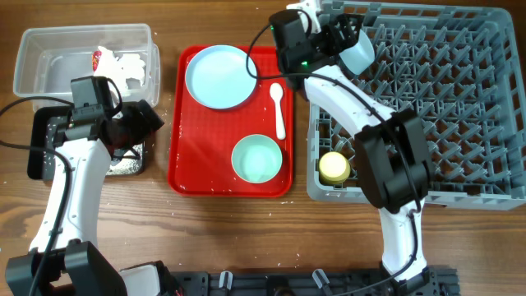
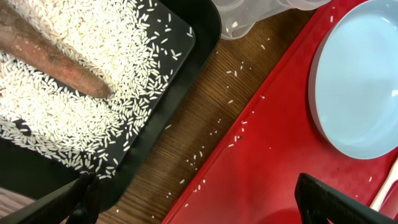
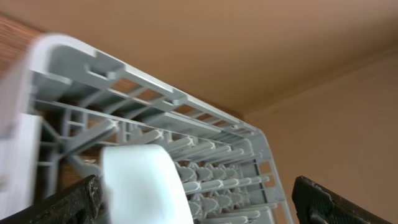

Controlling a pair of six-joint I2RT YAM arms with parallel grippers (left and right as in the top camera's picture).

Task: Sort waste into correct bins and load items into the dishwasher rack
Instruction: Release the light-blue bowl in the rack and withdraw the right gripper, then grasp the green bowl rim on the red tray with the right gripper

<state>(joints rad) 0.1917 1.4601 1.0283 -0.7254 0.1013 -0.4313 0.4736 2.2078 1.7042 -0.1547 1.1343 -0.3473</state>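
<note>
Bright even light, soft shadows; right wrist view blurred nearby.

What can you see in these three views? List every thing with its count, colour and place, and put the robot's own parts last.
Tub: 1, clear, far left; holds napkins and a wrapper.
Black tray: 1, below the tub; holds rice and a brown root.
Red tray: 1, centre.
Plate: 1, pale blue, far end of the red tray.
Bowl: 1, mint green, near end of the red tray.
Spoon: 1, white, right side of the red tray.
Rack: 1, grey, right.
Cup: 1, yellow, in the rack's near left corner.
Pale bowl: 1, in the rack, between the right end effector's open fingers.
Left end effector: over the black tray, open.
</note>
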